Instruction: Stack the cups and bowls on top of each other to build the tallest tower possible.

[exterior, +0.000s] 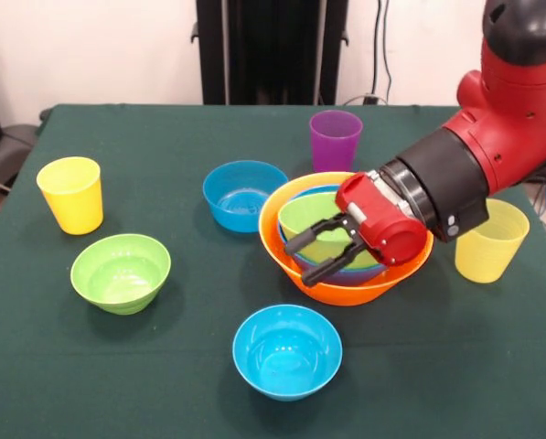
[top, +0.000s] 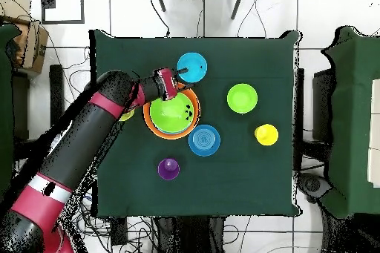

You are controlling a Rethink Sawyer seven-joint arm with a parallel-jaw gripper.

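The tower is a large orange bowl (exterior: 346, 291) (top: 154, 127) with a blue bowl (exterior: 359, 272) and a green bowl (exterior: 311, 216) (top: 174, 113) nested inside it. My gripper (exterior: 306, 257) (top: 183, 79) hangs open and empty over the stack's front rim, its black fingers apart and pointing left. Loose bowls stand around it: blue (exterior: 243, 194) (top: 204, 140) behind, blue (exterior: 287, 350) (top: 191, 67) in front, green (exterior: 121, 272) (top: 242, 98) at the left. The cups are purple (exterior: 335, 139) (top: 168, 168), opaque yellow (exterior: 71, 194) (top: 266, 134) and pale ribbed yellow (exterior: 492, 240).
My red and black arm (exterior: 492, 137) (top: 96, 116) reaches in from the right of the front view and passes over the pale yellow cup. The dark green tablecloth (exterior: 163, 384) covers the whole table.
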